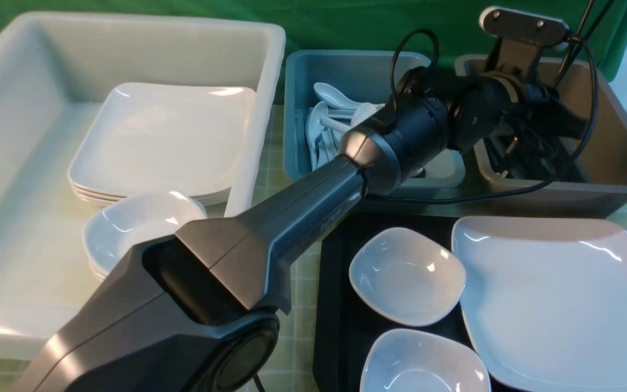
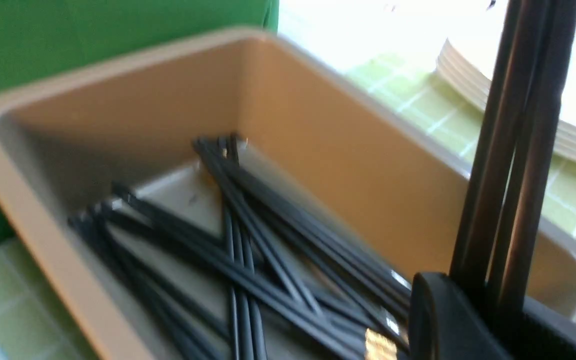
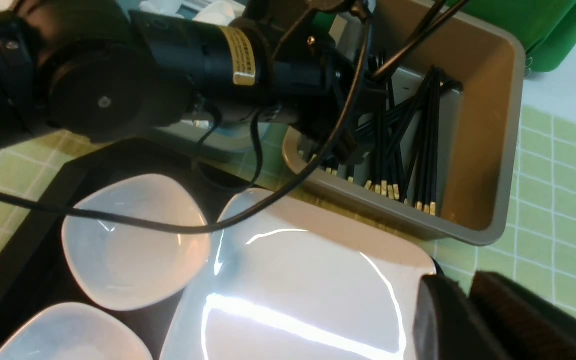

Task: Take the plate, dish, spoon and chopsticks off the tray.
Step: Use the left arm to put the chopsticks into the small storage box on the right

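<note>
Chopsticks [image 2: 513, 150] tight in left claw [image 2: 488, 310]

The left wrist view is smeared: the chopsticks [image 2: 518, 150] run off the top edge, and the left pincer [image 2: 488, 310] is cropped at the bottom. In the front view, the plate [image 1: 553, 305] spills past the frame. Only a corner of the right pincer [image 3: 470, 300] shows, its grip unreadable.

A white bin [image 1: 270, 81] is sitting at the left on a green checked cloth [image 1: 297, 305], holding a stack of square plates [image 1: 166, 136] and, nearer the robot, a stack of small bowls [image 1: 134, 223]. A blue bin [image 1: 297, 109] is standing beside it, containing a heap of white spoons [image 1: 330, 98]. A brown bin [image 1: 618, 163] is standing right of the blue one, holding a crossed pile of black sticks [image 3: 430, 140] with gold-tipped ends. A green backdrop [image 1: 346, 22] is hanging behind all three.
</note>
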### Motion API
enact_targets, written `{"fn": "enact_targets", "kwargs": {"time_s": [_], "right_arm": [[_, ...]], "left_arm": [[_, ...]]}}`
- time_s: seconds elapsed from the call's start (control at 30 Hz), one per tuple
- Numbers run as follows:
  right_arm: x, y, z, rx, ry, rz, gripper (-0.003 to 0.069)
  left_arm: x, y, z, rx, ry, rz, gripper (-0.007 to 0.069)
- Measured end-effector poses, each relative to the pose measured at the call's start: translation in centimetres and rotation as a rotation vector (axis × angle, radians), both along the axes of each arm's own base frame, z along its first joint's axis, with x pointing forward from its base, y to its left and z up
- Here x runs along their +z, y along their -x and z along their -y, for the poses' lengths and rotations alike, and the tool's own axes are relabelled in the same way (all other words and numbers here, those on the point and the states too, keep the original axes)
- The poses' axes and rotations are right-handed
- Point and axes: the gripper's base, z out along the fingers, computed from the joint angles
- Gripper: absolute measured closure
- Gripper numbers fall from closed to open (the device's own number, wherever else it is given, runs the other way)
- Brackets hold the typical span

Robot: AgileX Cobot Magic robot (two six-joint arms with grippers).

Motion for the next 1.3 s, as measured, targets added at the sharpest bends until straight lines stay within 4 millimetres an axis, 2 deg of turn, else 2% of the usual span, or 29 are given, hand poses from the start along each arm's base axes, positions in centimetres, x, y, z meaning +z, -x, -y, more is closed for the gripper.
{"fn": "enact_targets", "kwargs": {"time_s": [0.13, 0.47, 0.73, 0.93, 0.97, 1.03, 1.13, 1.3], "right_arm": [[0.0, 0.0, 0.0, 0.0, 0.001, -0.001, 0.0577], [0.0, 0.0, 0.0, 0.007, 0.011, -0.001, 0.057], [0.0, 0.0, 0.0, 0.014, 0.021, 0.001, 0.0564], [0.0, 0.0, 0.0, 0.015, 0.022, 0.001, 0.0562], [0.0, 0.0, 0.0, 0.015, 0.022, 0.001, 0.056], [0.0, 0.0, 0.0, 0.015, 0.022, 0.001, 0.0558], [0.0, 0.0, 0.0, 0.015, 0.022, 0.001, 0.0556], [0.0, 0.0, 0.0, 0.015, 0.023, 0.001, 0.0553]], "left_arm": [[-0.7, -0.3, 0.2, 0.002, 0.01, 0.024, 0.0607], [-3.9, -1.1, 0.8, 0.008, -0.009, 0.099, 0.0607], [-4.6, -1.3, 0.9, 0.01, -0.015, 0.124, 0.0592], [-4.5, -1.3, 0.9, 0.011, -0.014, 0.129, 0.046], [-4.5, -1.3, 0.9, 0.011, -0.014, 0.13, 0.0402], [-4.5, -1.3, 0.8, 0.01, -0.019, 0.135, 0.0333], [-4.5, -1.2, 0.7, 0.007, -0.06, 0.125, 0.0267], [-2.9, -0.4, -0.4, 0.0, -0.221, 0.028, 0.0287]]}}
